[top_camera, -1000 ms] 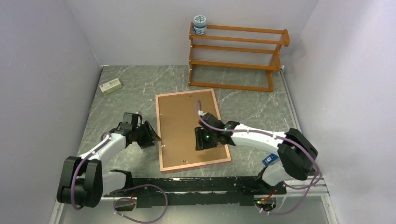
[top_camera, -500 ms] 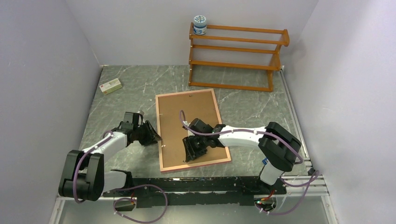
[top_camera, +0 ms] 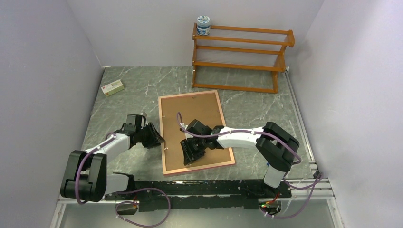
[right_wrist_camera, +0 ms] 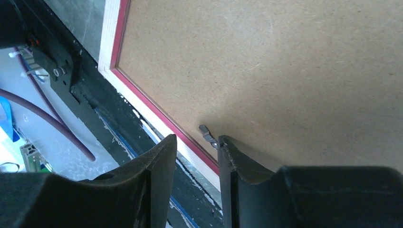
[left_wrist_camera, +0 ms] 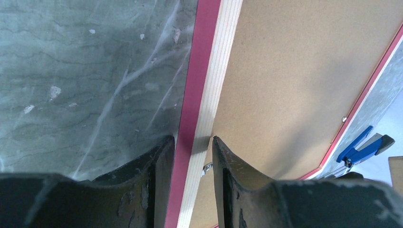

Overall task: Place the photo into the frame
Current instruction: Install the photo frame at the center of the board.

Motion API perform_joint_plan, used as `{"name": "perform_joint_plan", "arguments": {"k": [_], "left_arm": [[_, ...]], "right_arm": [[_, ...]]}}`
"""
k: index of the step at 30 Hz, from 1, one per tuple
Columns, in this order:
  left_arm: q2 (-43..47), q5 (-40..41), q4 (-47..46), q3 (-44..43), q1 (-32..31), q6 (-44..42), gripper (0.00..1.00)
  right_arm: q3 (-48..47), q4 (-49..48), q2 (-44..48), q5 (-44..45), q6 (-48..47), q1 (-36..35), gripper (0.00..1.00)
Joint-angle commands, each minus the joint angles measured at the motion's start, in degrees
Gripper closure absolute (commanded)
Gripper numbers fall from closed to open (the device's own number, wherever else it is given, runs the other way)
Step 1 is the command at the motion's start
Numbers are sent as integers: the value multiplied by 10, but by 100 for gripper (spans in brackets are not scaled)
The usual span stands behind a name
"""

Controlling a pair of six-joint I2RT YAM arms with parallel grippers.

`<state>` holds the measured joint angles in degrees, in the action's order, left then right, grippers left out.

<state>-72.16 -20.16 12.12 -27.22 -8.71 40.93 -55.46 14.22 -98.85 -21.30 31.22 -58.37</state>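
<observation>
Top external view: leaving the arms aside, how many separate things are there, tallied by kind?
Picture frame: 1
Wooden rack: 1
Jar: 1
Small box: 1
Total: 4

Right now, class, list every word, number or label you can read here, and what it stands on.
Nothing can be read.
Jar label, atop the wooden rack: too small to read.
Small box: print blurred, unreadable.
Fibreboard panel in the frame: no writing visible.
</observation>
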Motion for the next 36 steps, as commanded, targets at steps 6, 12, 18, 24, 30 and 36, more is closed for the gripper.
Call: {"name": "perform_joint_plan", "arguments": {"k": [6,12,18,24,30,36], "left_arm": [[-14,-18,-28,10,0,-9,61],[-17,-20,-30,11,0,-5,61],[-23,-21,-31,10,0,-7,61],[-30,-23,-35,8,0,-6,61],[-33,-16,-23,-1,0,-14,61],[-32,-11,-18,-2,0,-14,62]], "right_arm": [[-3,-30,-14,-41,-12,-9,60],[1,-35,-24,-56,-12,-10,60],[-6,-40,-31,-58,-11,-11,59],[-30,8,-54,-53,-19,-11,58],[-45,9,-24,-27,-23,-11,57],[-37,-10,14,5,-9,-10,56]]}}
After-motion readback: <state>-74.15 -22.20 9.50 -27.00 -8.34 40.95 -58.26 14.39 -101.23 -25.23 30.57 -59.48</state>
